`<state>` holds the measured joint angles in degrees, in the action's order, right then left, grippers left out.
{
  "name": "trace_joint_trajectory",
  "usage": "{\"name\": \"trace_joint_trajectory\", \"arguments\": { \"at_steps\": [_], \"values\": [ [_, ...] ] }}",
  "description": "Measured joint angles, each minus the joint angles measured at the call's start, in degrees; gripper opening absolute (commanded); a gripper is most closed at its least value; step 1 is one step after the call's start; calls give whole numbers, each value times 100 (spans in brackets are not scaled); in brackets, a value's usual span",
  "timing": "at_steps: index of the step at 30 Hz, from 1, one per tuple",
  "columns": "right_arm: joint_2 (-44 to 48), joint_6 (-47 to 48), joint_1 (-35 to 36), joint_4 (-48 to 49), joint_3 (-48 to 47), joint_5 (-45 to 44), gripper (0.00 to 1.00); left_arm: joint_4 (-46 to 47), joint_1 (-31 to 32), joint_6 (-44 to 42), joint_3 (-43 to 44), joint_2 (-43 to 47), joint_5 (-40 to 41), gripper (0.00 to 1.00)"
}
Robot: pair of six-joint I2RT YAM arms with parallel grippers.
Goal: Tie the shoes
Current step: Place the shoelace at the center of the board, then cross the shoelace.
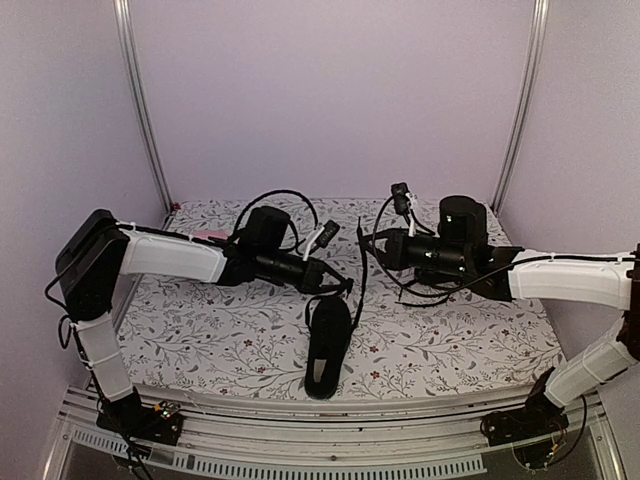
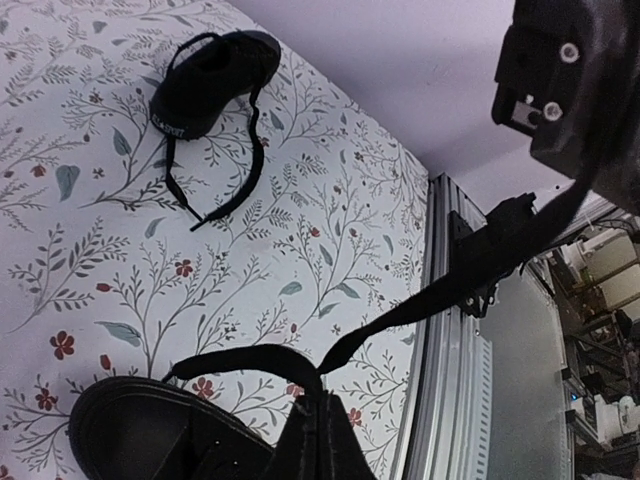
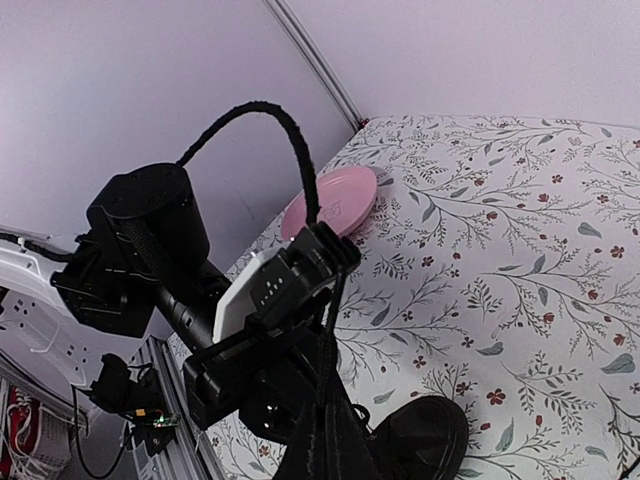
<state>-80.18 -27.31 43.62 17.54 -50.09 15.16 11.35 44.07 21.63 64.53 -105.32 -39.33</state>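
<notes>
Near shoe (image 1: 328, 350) sits at table's (image 1: 200, 330) front edge, room L/R. Left gripper (image 1: 338, 285) & right gripper (image 1: 366, 245) both clamped on its lace (image 2: 420, 305), crowding above. Pink plate (image 1: 208, 235) back-left; other shoe (image 2: 210, 75) well apart.

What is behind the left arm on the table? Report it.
A pink plate lies on the floral table, close to the wall. From above only a pink sliver of it shows; the left arm covers the rest.
</notes>
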Motion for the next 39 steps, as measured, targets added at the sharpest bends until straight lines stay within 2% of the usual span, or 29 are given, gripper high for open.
{"name": "trace_joint_trajectory", "arguments": {
  "at_steps": [6,8,12,18,20,25,35,39],
  "values": [
    [-306,-201,15,269,0,-37,2,-42,7,-81,247,-597,-260,0],
    [-385,-284,20,356,4,-98,2,-96,9,-118,247,-699,-295,3],
    [-509,-442,20,533,46,-229,2,-313,15,-306,337,-901,-203,20],
    [-625,-614,20,612,98,-352,2,-614,20,-535,216,-734,511,54],
    [-625,-632,20,612,105,-398,2,-619,17,-557,44,-461,758,59],
    [-625,-632,20,634,109,-417,2,-675,17,-570,-170,50,1272,60],
    [-627,-632,20,654,109,-413,2,-1008,-28,-205,-857,118,1672,58],
    [-627,-632,20,654,109,-411,2,-997,-55,7,-918,118,1615,50]
  ]
}}
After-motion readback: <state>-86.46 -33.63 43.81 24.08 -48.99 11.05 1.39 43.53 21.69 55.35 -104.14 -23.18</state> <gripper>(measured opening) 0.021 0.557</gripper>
